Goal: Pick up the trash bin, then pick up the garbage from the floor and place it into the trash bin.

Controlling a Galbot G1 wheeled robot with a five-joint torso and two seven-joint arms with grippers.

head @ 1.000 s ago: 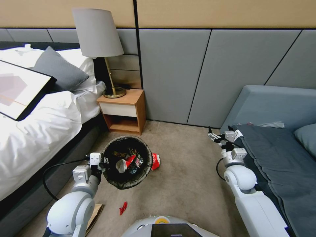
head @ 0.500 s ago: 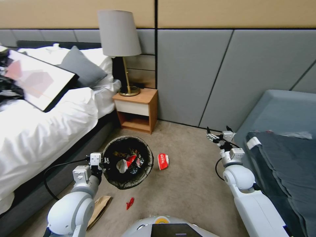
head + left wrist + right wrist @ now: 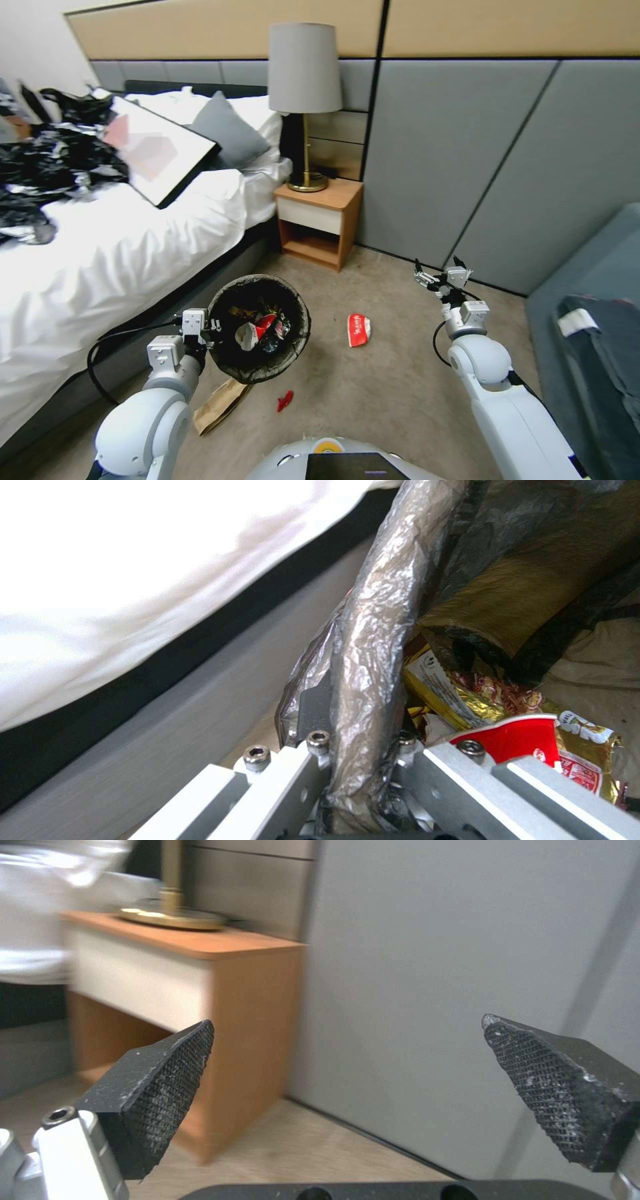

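Observation:
The trash bin (image 3: 301, 313), round with a black liner, hangs off the carpet at my lower left, and my left gripper (image 3: 206, 329) is shut on its near rim. In the left wrist view the crinkled liner rim (image 3: 370, 645) is pinched in the left gripper (image 3: 360, 745), with yellow wrappers (image 3: 453, 695) and a red packet (image 3: 513, 735) inside. Garbage lies on the floor: a red-and-white packet (image 3: 358, 330), a red scrap (image 3: 285, 401) and a flat brown paper bag (image 3: 220, 405). My right gripper (image 3: 437, 272) is held up in the air, open and empty (image 3: 353, 1080).
A white bed (image 3: 120, 253) runs along the left, with a framed picture (image 3: 160, 150) and a heap of shiny black bags (image 3: 47, 167) on it. A wooden nightstand (image 3: 320, 220) with a lamp (image 3: 305, 73) stands at the grey wall. A grey sofa (image 3: 600, 320) is at the right.
The whole picture has slid to the right, so the camera has turned left. Both arms and the held bin keep their places in the view.

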